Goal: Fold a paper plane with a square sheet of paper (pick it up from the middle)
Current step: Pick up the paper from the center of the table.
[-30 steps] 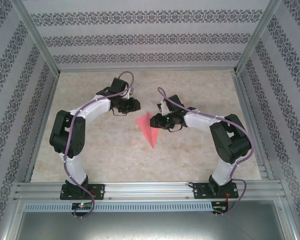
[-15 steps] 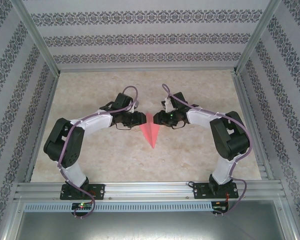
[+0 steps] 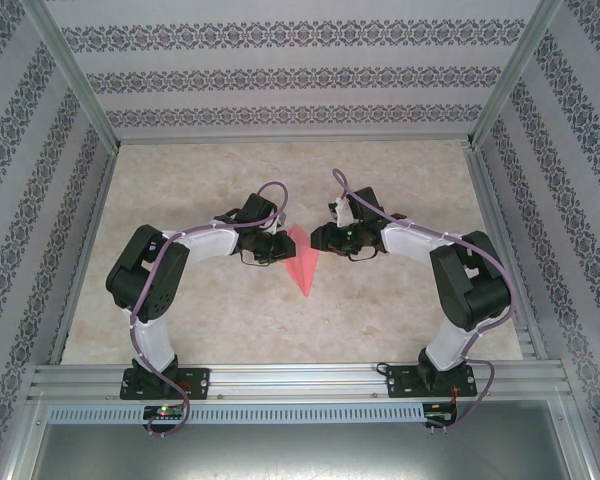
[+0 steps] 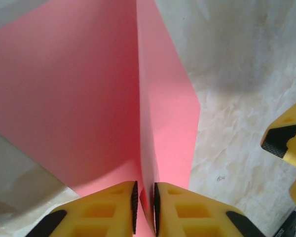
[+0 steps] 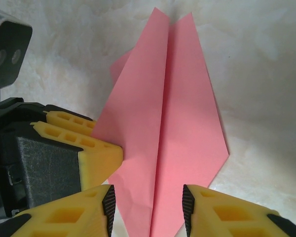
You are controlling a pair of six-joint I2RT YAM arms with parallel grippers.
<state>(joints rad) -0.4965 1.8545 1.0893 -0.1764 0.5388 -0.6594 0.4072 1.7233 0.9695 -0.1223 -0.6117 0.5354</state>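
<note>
Salmon-pink paper plane (image 3: 303, 262), slim pointed dart, lengthwise centre ridge upright, wings spread, on the table (image 3: 180, 320)

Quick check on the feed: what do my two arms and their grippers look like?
The left arm and right arm have white links, bulky black joints and a purple cable each. The left gripper and right gripper carry yellow fingers with moulded cut-outs and black ribbed pads.

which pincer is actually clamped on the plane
Neither yet: the left pincer is still closing on the plane at its centre ridge. The right pincer stands open, astride the plane.
</note>
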